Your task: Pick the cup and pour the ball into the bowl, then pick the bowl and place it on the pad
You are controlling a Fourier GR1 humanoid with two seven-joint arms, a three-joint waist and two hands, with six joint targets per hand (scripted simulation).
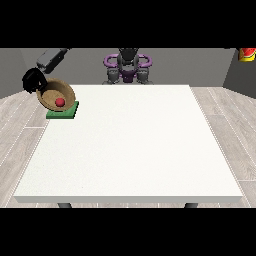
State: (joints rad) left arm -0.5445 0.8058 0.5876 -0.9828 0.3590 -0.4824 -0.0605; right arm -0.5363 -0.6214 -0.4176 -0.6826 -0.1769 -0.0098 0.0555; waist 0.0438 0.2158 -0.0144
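Brown and round, the bowl (56,96) is being held up by the black hand over the far corner of the big white table (130,145), at the view's left. It is tipping a bit, so we are looking right into it. A little red ball (60,102) is lying inside the bowl, near the middle. Under the bowl a flat green pad (64,112) is showing, and the bowl is being held over it, hanging out past the pad's left side.

The black hand at the view's left (32,80) is touching the bowl's back rim, and its fingers are curling around that rim. A grey arm (52,58) is coming down to this hand from the top.

The robot's body (128,65) is standing behind the far edge of the table, grey with purple rings at the shoulders. Nothing is sitting between the body and the bowl.

A red and yellow thing (247,54) is peeking in at the top corner on the view's right, well apart from the table. Pale wooden floor (20,135) is lying all around.
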